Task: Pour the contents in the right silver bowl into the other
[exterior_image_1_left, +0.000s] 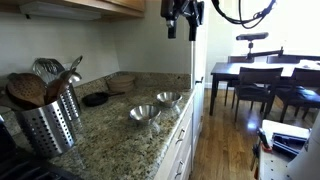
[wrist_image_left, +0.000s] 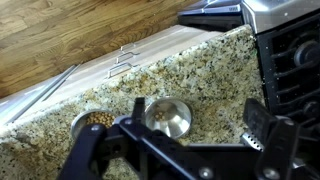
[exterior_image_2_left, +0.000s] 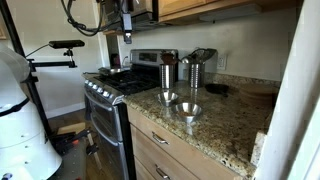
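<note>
Two silver bowls stand side by side on the granite counter. In the wrist view one bowl (wrist_image_left: pixel 95 122) holds brown bits and is partly hidden by my gripper. The other bowl (wrist_image_left: pixel 168 117) looks nearly empty and stands nearer the stove. Both bowls show in both exterior views, as a nearer bowl (exterior_image_1_left: pixel 143 113) and a farther bowl (exterior_image_1_left: pixel 168 98), and again as two bowls (exterior_image_2_left: pixel 167 97) (exterior_image_2_left: pixel 187 110). My gripper (wrist_image_left: pixel 195 127) is open and empty. It hangs high above the counter (exterior_image_1_left: pixel 185 15) (exterior_image_2_left: pixel 127 25), well clear of the bowls.
A perforated metal utensil holder (exterior_image_1_left: pixel 50 122) and a small black dish (exterior_image_1_left: pixel 95 99) stand on the counter. A stove (exterior_image_2_left: pixel 110 85) adjoins the counter, with two metal canisters (exterior_image_2_left: pixel 195 70) behind the bowls. A dining table with chairs (exterior_image_1_left: pixel 265 80) stands beyond the counter edge.
</note>
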Tool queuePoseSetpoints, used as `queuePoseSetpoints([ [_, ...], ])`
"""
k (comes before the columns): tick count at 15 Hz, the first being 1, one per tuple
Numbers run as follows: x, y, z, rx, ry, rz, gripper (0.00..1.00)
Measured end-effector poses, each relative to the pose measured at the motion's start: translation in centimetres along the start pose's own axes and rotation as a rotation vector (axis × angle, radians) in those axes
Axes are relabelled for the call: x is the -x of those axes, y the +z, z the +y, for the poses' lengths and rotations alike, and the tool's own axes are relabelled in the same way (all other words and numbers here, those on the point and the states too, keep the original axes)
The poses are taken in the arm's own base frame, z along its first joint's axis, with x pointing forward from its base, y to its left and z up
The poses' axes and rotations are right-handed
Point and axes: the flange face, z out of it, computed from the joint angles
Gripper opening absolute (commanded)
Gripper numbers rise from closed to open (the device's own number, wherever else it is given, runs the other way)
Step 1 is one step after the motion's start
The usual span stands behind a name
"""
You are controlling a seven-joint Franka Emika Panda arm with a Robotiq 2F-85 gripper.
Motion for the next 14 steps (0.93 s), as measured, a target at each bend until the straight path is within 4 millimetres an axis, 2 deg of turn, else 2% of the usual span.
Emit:
queuePoseSetpoints([
  [9,-1.4,1.7,3.0,0.027,0.048,-0.028,1.0],
  [14,-3.1,3.4,5.9,0.066,0.096,-0.018,1.0],
])
